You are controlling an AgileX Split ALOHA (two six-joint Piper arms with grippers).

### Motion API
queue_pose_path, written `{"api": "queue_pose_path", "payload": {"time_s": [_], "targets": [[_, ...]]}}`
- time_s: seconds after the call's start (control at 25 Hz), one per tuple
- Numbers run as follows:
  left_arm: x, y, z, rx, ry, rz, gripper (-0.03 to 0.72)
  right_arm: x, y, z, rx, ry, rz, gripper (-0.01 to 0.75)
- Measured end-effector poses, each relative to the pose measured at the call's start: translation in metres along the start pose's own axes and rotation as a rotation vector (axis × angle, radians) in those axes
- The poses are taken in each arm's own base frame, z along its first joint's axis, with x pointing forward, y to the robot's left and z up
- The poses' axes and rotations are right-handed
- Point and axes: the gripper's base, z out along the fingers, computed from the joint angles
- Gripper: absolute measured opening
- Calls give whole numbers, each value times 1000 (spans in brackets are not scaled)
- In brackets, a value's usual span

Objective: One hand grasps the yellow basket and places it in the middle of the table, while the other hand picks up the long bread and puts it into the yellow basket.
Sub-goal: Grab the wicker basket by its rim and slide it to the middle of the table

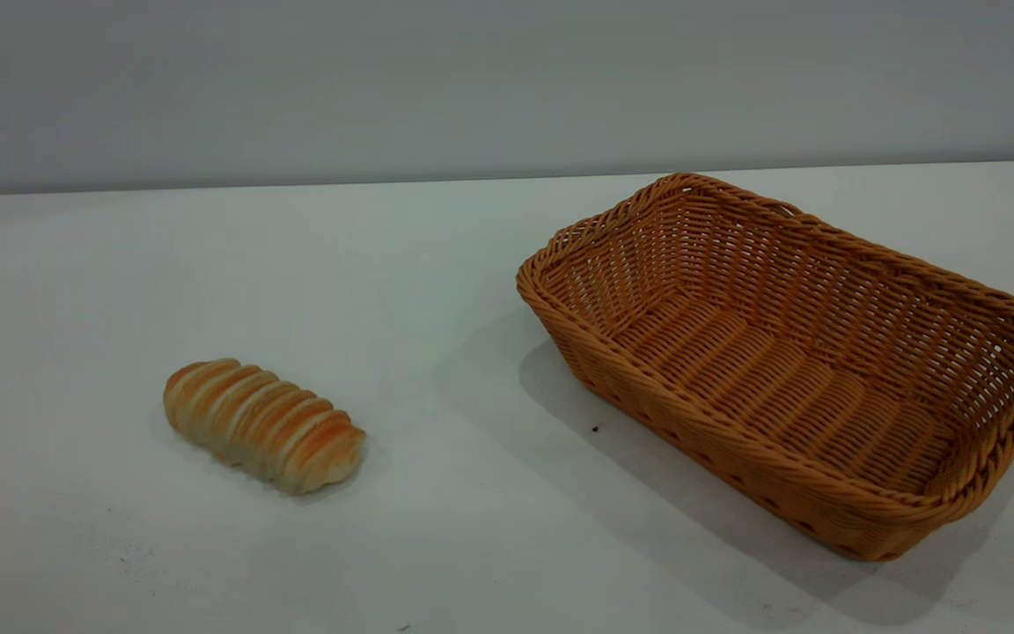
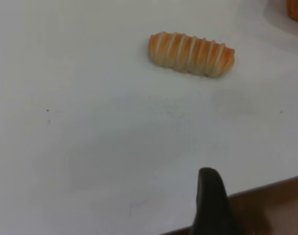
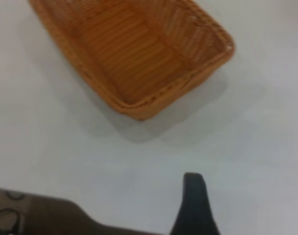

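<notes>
The long bread (image 1: 263,424) lies on the white table (image 1: 437,493) at the left; it is golden-orange with pale crosswise ridges. It also shows in the left wrist view (image 2: 191,54), well apart from my left gripper (image 2: 210,196), which hangs over the table's edge. The yellow basket (image 1: 789,370) stands empty at the table's right, set at an angle. It shows in the right wrist view (image 3: 134,54), apart from my right gripper (image 3: 194,200). Neither gripper shows in the exterior view, and neither touches anything.
A corner of the basket (image 2: 296,10) shows in the left wrist view. Brown floor (image 2: 271,210) lies past the table's edge. A grey wall (image 1: 507,88) runs behind the table. Tiny dark specks (image 1: 595,429) mark the top.
</notes>
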Motion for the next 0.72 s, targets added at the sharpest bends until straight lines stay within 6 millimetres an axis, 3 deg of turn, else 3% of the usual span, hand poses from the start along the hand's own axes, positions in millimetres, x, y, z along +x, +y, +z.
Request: {"api": "queue_pose_path", "payload": {"time_s": [0.16,0.32,0.52,0.72], "targets": [[-10,3,16,-8,126,-27,530,-3,0,4,-9,23,62,562],[-24,6,41,-15,282,-57,530,-19,-1,20,0,77,113,562],[-52,8,78,-5,248,-110,530,-46,-3,56,3,110,154,562],[-65,10,110,0,230,-150,530,-61,-7,102,21,203,231,562]]}}
